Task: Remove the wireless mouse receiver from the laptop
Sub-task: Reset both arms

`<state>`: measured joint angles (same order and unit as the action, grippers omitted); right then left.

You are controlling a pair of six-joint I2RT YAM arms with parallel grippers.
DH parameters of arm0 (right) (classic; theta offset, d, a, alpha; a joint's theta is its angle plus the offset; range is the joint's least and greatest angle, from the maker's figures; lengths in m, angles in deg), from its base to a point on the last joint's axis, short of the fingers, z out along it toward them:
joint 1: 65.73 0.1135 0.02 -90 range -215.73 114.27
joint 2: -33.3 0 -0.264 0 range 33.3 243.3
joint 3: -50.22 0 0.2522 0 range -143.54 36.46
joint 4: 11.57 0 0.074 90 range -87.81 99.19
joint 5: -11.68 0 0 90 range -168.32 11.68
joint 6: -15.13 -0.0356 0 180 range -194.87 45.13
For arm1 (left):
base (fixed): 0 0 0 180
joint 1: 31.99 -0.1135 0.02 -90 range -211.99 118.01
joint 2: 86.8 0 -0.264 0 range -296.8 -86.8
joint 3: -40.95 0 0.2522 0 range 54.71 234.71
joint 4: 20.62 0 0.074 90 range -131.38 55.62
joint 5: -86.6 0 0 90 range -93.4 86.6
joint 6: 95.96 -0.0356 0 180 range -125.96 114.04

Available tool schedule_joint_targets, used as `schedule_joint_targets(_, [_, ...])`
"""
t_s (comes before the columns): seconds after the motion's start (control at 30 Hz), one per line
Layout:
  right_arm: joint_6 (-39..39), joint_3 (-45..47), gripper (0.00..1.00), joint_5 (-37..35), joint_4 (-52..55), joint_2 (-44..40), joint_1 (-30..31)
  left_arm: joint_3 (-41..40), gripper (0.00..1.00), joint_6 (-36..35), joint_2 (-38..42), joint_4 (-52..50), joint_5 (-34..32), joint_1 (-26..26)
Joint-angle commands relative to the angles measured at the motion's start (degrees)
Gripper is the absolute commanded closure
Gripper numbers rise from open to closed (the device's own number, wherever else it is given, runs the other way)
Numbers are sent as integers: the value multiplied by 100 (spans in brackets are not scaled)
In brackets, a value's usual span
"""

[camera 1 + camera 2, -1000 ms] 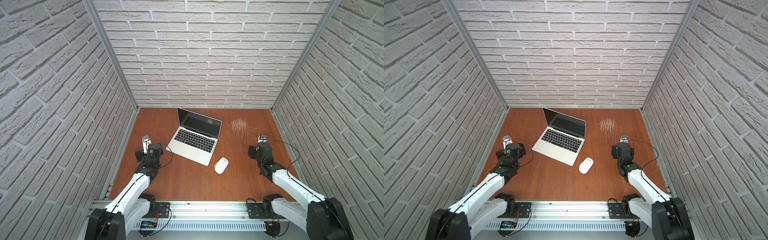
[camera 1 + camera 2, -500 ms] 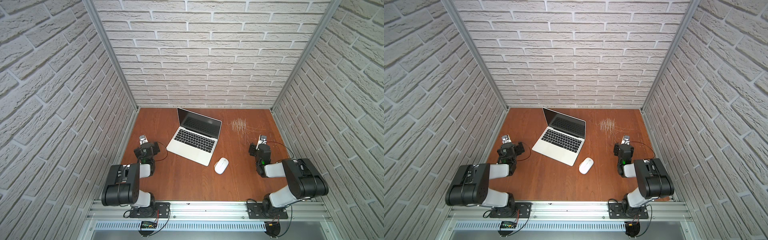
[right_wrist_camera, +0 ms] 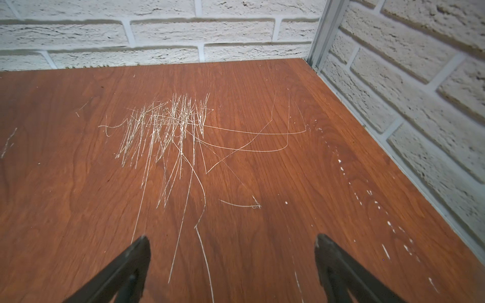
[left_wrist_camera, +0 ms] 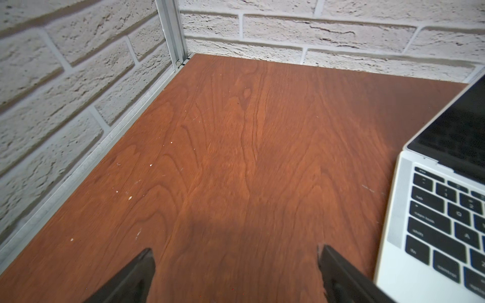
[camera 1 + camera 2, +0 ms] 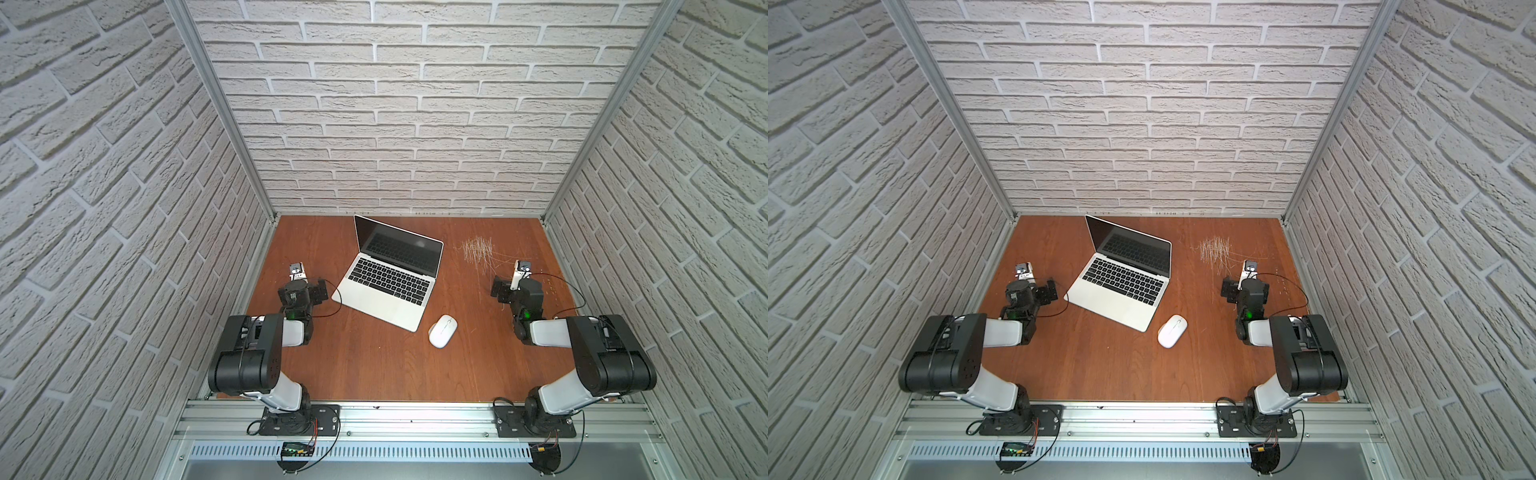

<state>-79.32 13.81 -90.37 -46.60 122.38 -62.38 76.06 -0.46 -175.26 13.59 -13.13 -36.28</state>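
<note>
The silver laptop [image 5: 386,291] stands open mid-table with its dark screen toward the back wall, shown in both top views [image 5: 1121,291]. Its left edge and keys [image 4: 433,223] fill one side of the left wrist view. The wireless mouse receiver does not show in any view. My left gripper [image 5: 309,291] [image 4: 235,251] rests low just left of the laptop, open, with bare wood between its fingers. My right gripper [image 5: 505,289] [image 3: 231,240] sits well to the laptop's right, open and empty, over scratched wood.
A white mouse [image 5: 443,331] [image 5: 1172,331] lies off the laptop's front right corner. A patch of pale scratches [image 5: 478,249] [image 3: 168,126] marks the back right of the table. Brick-patterned walls close three sides. Both arms' elbows rise near the front rail.
Both arms have folded back, their elbows raised near the front rail. The grippers stay at about the same spots either side of the laptop.
</note>
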Motion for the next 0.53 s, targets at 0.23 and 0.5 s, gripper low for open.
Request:
schedule_joint_targets(0.23, [-5, -3, 1, 45, -42, -126, -13, 72, 2, -58, -21, 242, 61, 23])
schedule_joint_targets(0.5, [-4, -7, 1, 45, -42, -128, -15, 92, 2, -87, -23, 216, 216, -8])
